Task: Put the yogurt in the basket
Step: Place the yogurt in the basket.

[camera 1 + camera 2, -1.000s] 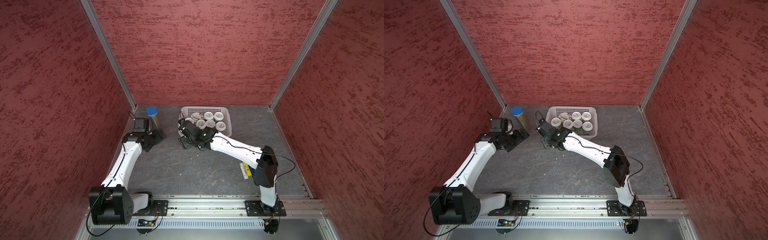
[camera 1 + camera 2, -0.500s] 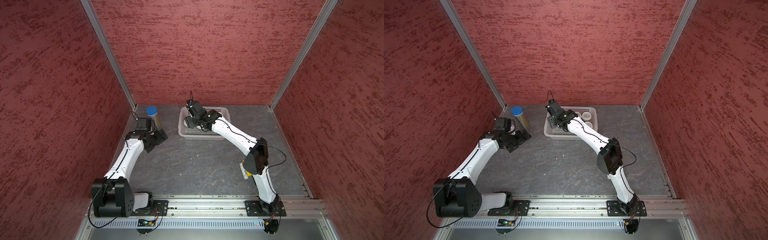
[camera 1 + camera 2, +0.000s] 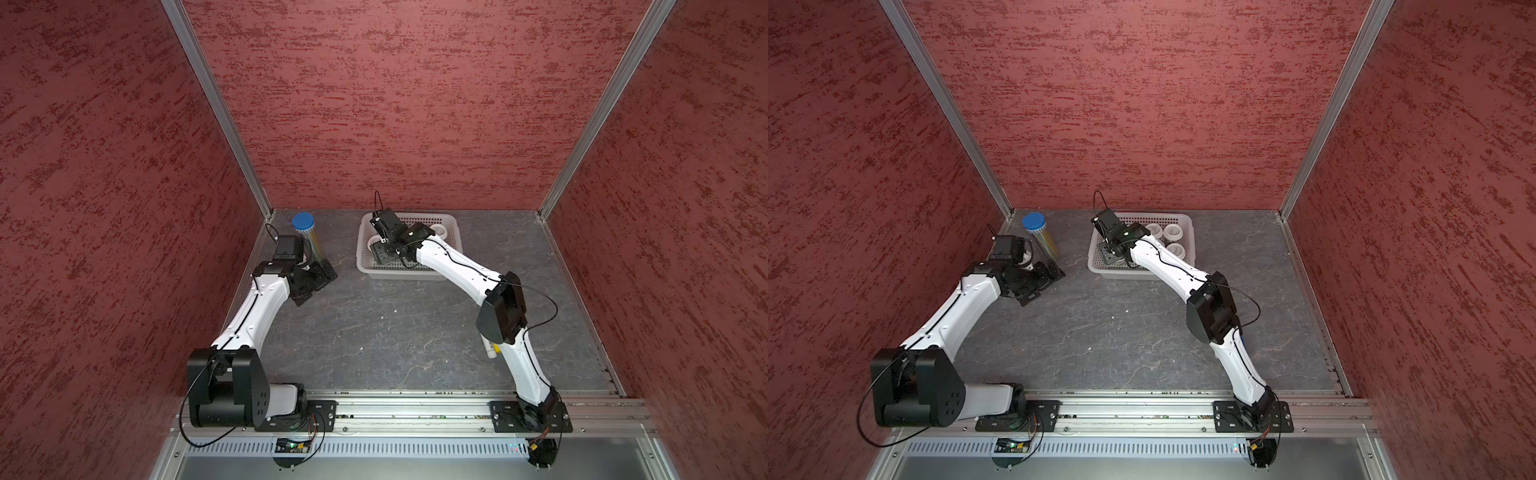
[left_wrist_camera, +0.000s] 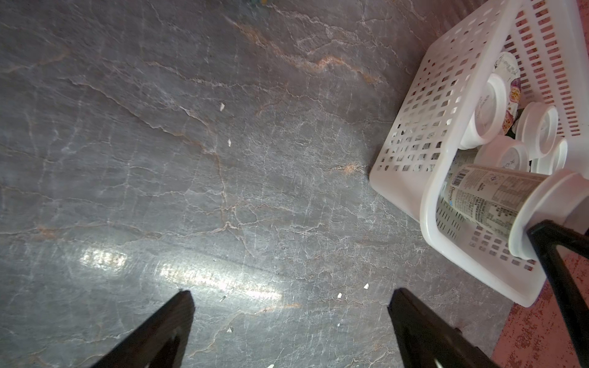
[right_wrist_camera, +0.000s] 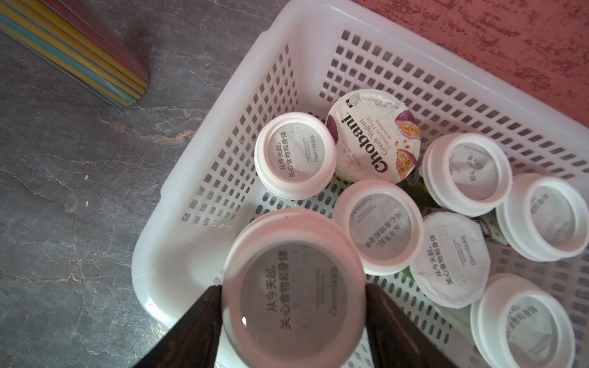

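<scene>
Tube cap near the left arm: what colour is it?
The cap is blue, seen best in a top view.

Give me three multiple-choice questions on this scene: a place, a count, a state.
1. The blue-capped tube is: A. on the table, outside the basket; B. on the front rail; C. on the wall.
2. Yogurt cups in the right wrist view, held cup included: A. four; B. eight; C. twelve.
3. The right pincer is: A. open; B. out of view; C. shut on the held cup.
1 A, it sits apart from the basket; 2 B, seven sit inside plus one held; 3 C, fingers clamp its lid.
</scene>
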`<state>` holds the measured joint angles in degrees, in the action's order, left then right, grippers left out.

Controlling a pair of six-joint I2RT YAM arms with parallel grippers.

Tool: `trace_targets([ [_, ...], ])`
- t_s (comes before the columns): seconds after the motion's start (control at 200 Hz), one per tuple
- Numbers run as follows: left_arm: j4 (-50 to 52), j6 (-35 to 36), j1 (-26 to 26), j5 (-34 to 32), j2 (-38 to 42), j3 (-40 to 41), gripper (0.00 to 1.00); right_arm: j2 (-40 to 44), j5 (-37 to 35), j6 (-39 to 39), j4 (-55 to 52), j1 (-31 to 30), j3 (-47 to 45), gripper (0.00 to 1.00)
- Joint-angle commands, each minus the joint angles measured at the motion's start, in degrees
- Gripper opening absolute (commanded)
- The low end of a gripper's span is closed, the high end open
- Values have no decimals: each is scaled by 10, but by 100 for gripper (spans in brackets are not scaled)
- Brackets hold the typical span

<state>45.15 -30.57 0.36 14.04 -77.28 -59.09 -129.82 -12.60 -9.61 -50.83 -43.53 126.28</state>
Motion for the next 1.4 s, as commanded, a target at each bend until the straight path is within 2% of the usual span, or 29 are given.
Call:
trace_targets([
  [0.0, -7, 9, 4, 5, -3, -7, 100, -18, 14, 2, -14, 6, 19, 72],
  [1.027, -8, 7, 13, 9, -15, -13, 100, -67, 19, 13, -26, 13, 40, 76],
  [1.247, -8, 6, 14, 7, -20, -15, 100, -57, 25, 17, -33, 13, 59, 78],
  [1.392, -10, 14, 11, -4, -15, -23, 100, -26, 32, 19, -28, 13, 65, 82],
])
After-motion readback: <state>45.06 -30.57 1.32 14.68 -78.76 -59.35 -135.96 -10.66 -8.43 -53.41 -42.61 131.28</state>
